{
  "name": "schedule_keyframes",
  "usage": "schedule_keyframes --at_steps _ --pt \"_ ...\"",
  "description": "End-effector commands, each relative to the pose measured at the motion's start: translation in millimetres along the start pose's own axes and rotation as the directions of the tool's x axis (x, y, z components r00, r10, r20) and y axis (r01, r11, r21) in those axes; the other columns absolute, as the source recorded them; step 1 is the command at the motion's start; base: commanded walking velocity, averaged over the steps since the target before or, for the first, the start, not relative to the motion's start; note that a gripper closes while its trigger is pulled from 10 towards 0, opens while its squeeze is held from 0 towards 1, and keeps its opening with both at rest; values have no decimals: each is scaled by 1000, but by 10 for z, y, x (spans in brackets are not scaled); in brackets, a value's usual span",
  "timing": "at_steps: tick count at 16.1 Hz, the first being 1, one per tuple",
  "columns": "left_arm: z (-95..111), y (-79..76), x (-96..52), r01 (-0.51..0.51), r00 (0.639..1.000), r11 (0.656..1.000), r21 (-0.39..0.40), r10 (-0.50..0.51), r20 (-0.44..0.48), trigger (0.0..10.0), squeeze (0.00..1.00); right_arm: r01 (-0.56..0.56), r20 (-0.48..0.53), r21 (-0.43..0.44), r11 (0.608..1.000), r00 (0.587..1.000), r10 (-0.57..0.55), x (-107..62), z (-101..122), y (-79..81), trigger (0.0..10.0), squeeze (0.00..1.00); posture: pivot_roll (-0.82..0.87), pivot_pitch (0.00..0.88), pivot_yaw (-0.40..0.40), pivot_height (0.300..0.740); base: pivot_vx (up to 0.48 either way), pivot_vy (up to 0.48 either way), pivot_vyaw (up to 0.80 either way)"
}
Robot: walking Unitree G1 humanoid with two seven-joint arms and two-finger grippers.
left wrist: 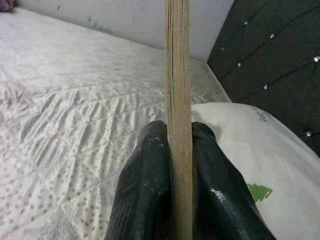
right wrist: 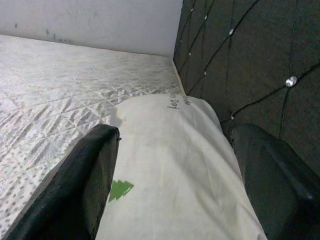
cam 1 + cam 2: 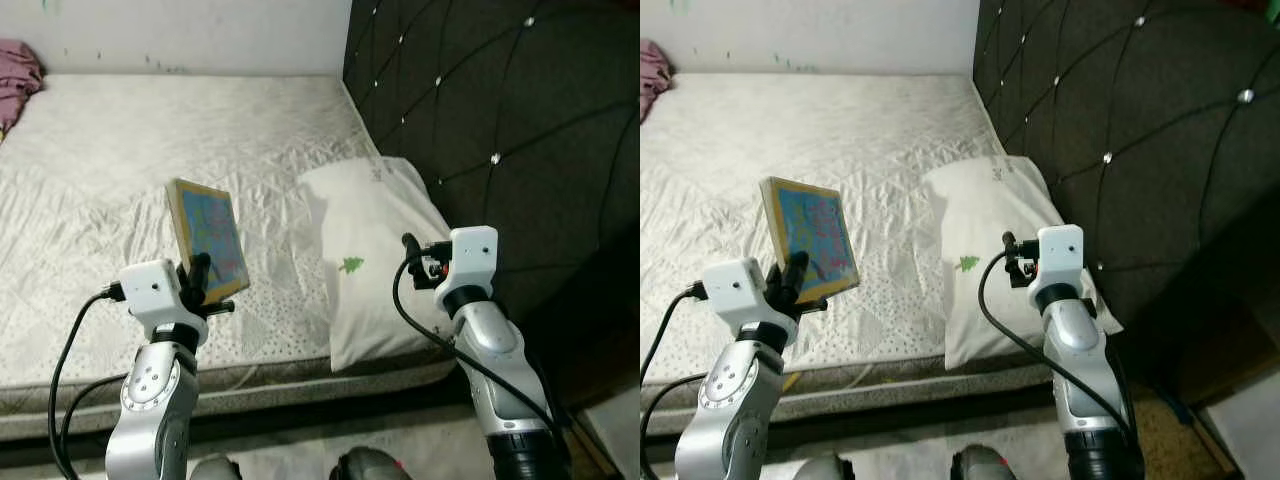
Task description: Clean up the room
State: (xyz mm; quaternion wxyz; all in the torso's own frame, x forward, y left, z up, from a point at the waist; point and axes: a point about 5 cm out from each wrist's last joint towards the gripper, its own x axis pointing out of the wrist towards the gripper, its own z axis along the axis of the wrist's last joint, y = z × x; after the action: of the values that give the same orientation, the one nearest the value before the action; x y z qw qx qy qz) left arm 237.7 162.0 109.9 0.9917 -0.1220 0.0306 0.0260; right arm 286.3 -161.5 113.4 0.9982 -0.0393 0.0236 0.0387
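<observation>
Bare quilted mattress [image 3: 150, 160], pillow [image 3: 375, 260] at right of frame. Your left gripper [image 3: 200, 285] pinches the thin picture board [image 3: 208, 238] at its lower edge, centre-left: stiff, light, likely smooth, so grip flat faces. Right gripper [image 2: 175, 185] spread wide over the pillow.

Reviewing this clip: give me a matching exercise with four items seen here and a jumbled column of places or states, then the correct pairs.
Items:
1. left gripper
2. right gripper
3. pillow
4. pink cloth

Places or states:
A. lies beside the dark headboard
B. at the mattress's far left corner
C. open above the pillow
D. shut on the picture board

Pairs: 1-D, 2-C, 3-A, 4-B
</observation>
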Motion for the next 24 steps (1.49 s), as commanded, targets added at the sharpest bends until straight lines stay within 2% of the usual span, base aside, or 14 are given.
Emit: schedule_keyframes --at_steps 1,5,9,10,13,14,15,18,24 --pt "119 -5 35 -16 998 1000 -2 16 54 10000 0 -9 2 -3 1000 1000 9 -4 22 2 10000 0 -37 5 -51 643 0 0 0" --pt "140 11 34 -15 998 998 -53 18 59 10000 0 -14 -1 -2 1000 1000 14 6 15 11 10000 0 -34 7 -54 643 0 0 0" --pt "168 11 35 -9 997 998 -59 14 73 10000 0 -26 -1 0 1000 1000 26 13 16 26 10000 0 -32 7 -57 643 0 0 0" --pt "174 15 28 -5 997 997 -72 11 78 10000 0 -76 9 56 995 997 76 -4 32 70 10000 0 -28 5 -62 643 0 0 0" --pt "153 54 -17 -17 997 998 -65 21 71 10000 0 -173 25 139 975 985 171 -123 71 178 10000 0 -22 6 -68 643 0 0 0" --pt "119 76 -86 -20 998 998 -59 24 61 10000 0 -177 15 133 975 984 177 -244 43 192 10000 0 -23 10 -65 643 0 0 0" --pt "119 76 -86 -20 998 998 -59 24 61 10000 0 -177 15 133 975 984 177 -244 43 192 10000 0 -23 10 -65 643 0 0 0" --pt "131 -7 -98 21 997 998 -64 -17 71 10000 0 -169 10 119 978 986 169 -192 27 194 10000 0 -23 30 -62 643 345 0 0" --pt "166 20 -86 25 997 998 -55 -21 77 10000 0 -172 5 110 979 985 173 -197 52 204 10000 0 -16 41 -60 643 480 0 0"
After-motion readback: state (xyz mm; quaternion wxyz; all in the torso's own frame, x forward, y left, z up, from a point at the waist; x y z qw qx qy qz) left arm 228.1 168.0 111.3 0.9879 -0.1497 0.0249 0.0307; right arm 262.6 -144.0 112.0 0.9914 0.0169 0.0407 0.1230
